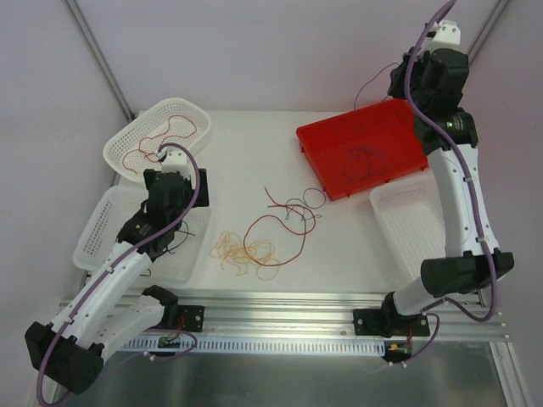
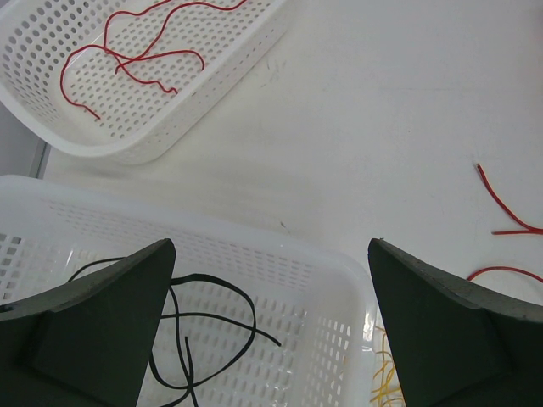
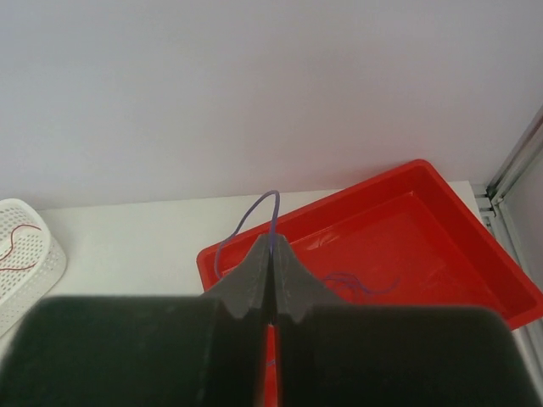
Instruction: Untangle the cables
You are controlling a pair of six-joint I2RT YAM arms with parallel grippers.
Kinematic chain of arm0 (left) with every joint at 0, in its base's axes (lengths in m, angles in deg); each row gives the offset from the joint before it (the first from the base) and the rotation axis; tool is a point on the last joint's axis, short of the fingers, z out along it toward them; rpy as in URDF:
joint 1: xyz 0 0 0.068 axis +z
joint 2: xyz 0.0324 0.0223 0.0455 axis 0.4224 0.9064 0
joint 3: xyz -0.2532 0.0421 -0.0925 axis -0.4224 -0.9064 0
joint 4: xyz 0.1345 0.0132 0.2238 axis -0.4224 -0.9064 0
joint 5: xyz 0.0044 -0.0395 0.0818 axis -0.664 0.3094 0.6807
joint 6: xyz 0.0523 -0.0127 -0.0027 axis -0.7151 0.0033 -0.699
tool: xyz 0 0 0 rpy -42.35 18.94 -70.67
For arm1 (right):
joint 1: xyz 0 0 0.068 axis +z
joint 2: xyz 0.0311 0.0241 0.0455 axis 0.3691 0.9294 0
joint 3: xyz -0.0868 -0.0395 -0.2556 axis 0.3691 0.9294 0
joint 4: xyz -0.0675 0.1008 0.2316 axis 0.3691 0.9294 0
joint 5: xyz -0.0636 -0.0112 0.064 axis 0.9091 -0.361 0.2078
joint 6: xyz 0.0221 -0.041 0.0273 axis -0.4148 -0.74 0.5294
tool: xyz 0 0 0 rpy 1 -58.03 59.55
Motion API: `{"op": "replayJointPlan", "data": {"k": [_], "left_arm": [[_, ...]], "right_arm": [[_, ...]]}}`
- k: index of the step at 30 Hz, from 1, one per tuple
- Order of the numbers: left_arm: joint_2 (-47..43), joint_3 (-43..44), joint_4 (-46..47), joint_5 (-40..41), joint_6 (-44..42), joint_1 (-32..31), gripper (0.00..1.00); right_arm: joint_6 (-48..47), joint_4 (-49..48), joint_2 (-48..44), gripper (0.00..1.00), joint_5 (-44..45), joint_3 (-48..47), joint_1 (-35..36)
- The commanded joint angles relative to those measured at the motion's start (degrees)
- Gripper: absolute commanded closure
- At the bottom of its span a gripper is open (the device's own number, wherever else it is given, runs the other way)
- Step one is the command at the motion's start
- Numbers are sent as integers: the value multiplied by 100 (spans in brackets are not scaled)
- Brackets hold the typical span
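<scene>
Aloft, right fingers point(image 3: 246, 280) pinch purple cable point(image 3: 270, 195) over red tray point(image 3: 424, 229); left fingers point(image 2: 93, 322) gape empty above basket point(image 2: 280, 254) rim.

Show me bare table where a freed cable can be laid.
Bare table lies between the oval basket and the red tray; a smaller patch sits between the loose cables and the right white basket. Crowded: centre front, with red, dark and yellow strands.

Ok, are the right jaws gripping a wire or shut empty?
Shut on a wire: the right gripper has its jaws pressed together on a purple cable that loops out from between them.
</scene>
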Motion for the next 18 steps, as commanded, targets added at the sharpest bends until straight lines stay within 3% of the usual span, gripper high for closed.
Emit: {"op": "replayJointPlan", "data": {"k": [1,10,13,14,17,18], "left_arm": [[12,10,183,-90,13,61,1],[117,18,183,-90,-22,61,1],[170,27,183,-99,-22,61,1],[187,19,191,-107,-13,61,1],[223,27,183,-125,-22,61,1],[214,27,183,-143,-22,61,1]], "right_arm": [[390,-560,430,98,-436,0,-242],[856,-815,2179,95,-912,-35,-698],[1076,-746,2636,89,-1201,-26,-813],[1120,-693,2742,86,-1411,-61,-831],[1199,-534,2883,65,-1746,9,-840],[1191,-491,2875,51,-1834,61,-840]]}}
